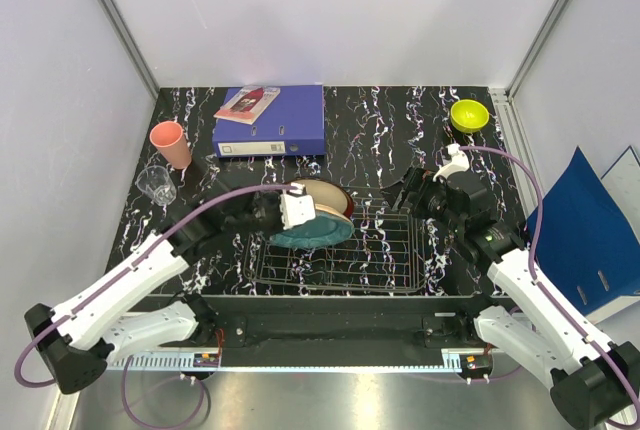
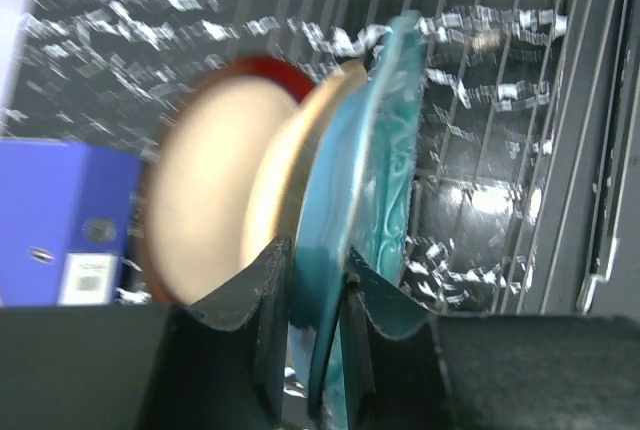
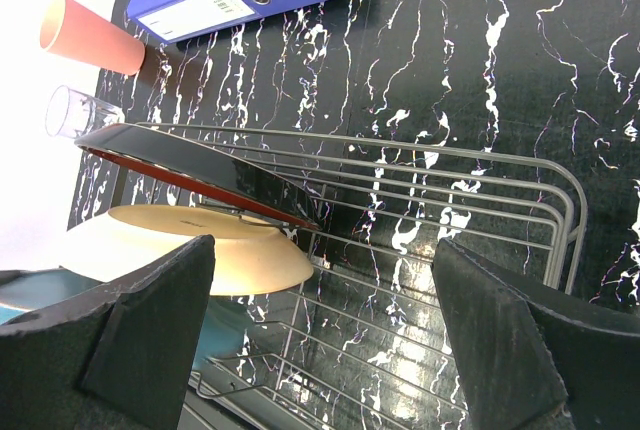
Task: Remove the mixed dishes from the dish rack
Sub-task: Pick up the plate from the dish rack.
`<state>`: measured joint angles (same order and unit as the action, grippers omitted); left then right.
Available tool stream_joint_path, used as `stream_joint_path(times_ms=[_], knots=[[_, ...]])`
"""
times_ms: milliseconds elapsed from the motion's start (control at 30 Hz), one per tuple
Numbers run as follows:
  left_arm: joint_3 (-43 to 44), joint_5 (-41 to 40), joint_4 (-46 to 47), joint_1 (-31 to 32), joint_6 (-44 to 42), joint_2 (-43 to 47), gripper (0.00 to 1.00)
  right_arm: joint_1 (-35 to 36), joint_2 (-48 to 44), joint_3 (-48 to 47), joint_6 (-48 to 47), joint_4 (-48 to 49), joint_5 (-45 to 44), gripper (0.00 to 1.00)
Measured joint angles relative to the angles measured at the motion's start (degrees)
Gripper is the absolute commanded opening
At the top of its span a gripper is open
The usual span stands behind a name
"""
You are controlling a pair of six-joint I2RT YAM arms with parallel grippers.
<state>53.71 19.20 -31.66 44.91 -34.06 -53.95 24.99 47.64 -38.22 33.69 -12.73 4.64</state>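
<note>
Three plates stand in the dish rack [image 1: 400,255]. Left gripper [image 2: 318,275] is clenched on the teal plate [image 2: 385,150] at the rack's left end, rim between its fingers. Step in hand: extracting it. The next move calls for lifting it clear of the wires and the adjacent cream-yellow plate [image 2: 300,165]. Right gripper [image 3: 322,250] hangs spread and empty above the rack's right half.

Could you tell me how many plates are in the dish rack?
3, at the left end of the dish rack: the teal plate in front, in the left claw; the cream-yellow plate behind it; the red-rimmed plate rearmost. None appears hidden.
</note>
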Motion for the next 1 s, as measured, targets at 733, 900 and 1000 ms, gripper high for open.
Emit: stream_joint_path(times_ms=[733,900,1000], knots=[[38.91,-16.96,0.46,-1.68,29.46,-12.66,0.0,0.0,-8.02,-6.32,-0.81,-3.93,-3.78,0.98],[38.14,-10.97,3.21,-18.71,52.59,-15.17,0.0,0.0,-11.23,-5.99,-0.35,-3.76,-3.41,0.98],[30.18,-5.16,11.1,-28.59,67.41,-15.08,0.0,0.0,-14.62,-4.98,0.61,-1.66,-1.7,0.98]])
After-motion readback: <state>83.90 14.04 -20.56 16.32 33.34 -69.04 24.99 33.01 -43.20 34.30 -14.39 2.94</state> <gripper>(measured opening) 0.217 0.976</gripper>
